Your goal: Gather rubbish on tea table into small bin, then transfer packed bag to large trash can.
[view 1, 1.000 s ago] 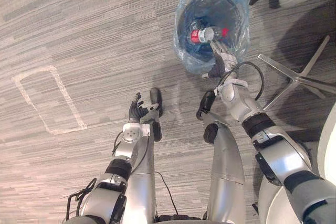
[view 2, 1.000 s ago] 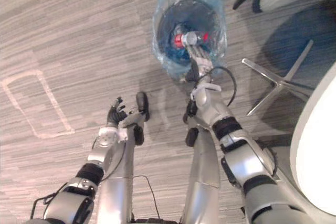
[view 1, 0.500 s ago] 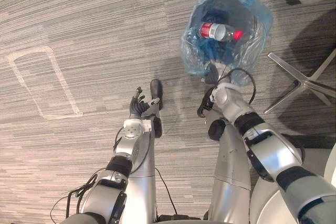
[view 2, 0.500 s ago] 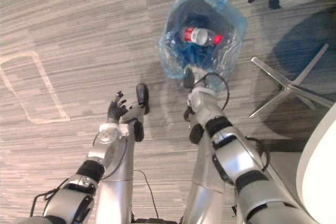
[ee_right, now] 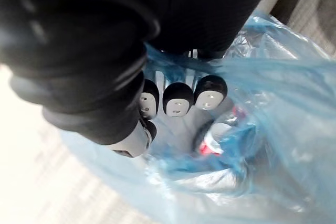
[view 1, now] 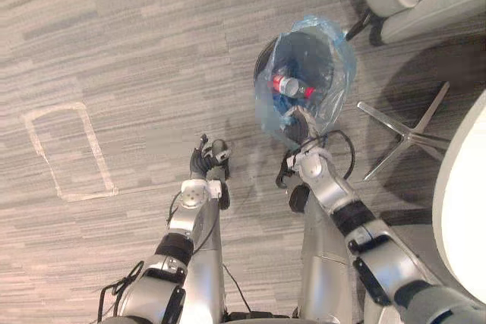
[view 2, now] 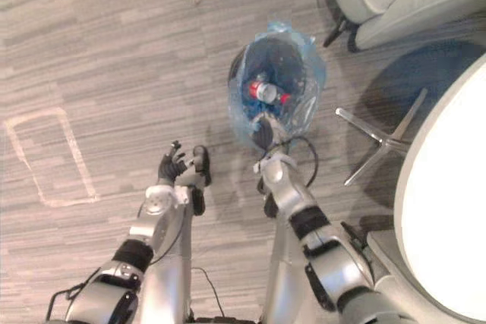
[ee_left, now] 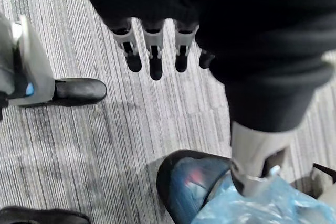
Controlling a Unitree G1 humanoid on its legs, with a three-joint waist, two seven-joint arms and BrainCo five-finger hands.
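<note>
Since the blue bag (view 1: 335, 73), bottle (view 1: 288, 86) inside, must leave the small bin (view 1: 262, 75) at upper centre, the right hand (view 1: 298, 123) curls its fingers (ee_right: 178, 98) round the bag's near rim while the left hand (view 1: 203, 163) hangs loose-fingered and empty, left of centre.

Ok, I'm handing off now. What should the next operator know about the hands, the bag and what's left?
Left hand: open, idle above the floor, holding nothing.
Right hand: fingers curled on the near rim of the blue bag.
The bag sits in the small bin on the floor, with a red-labelled bottle inside.
Done: bottle binned, bag gripped.
Left: lift the bag out and carry it to the large trash can.
</note>
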